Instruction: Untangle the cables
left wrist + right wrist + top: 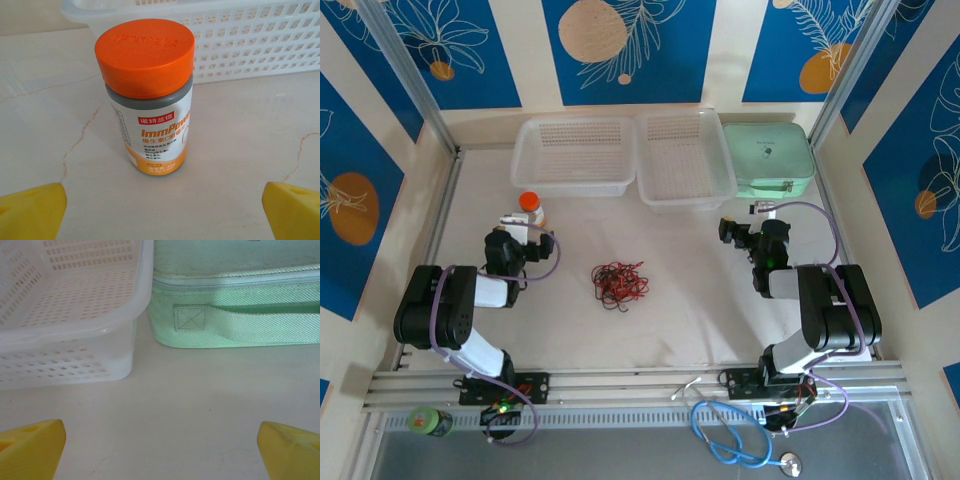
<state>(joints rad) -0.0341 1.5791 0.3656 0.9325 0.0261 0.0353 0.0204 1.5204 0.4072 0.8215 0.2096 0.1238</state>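
Observation:
The cables (619, 283), thin red and black wires, lie in one tangled heap on the pale table near its middle. My left gripper (516, 226) rests to the left of the heap, well apart from it. In the left wrist view its yellow fingertips (32, 210) stand wide apart, so the left gripper (162, 212) is open with bare table between them. My right gripper (732, 230) sits to the right of the heap, also apart. The right wrist view shows the right gripper (160, 450) open over bare table.
An orange-capped bottle (147, 100) stands upright just ahead of the left gripper. Two white perforated baskets (575, 155) (685, 160) and a mint green case (768, 158) line the back. A light blue stethoscope lies below the front rail, a green bottle (430, 421) at front left.

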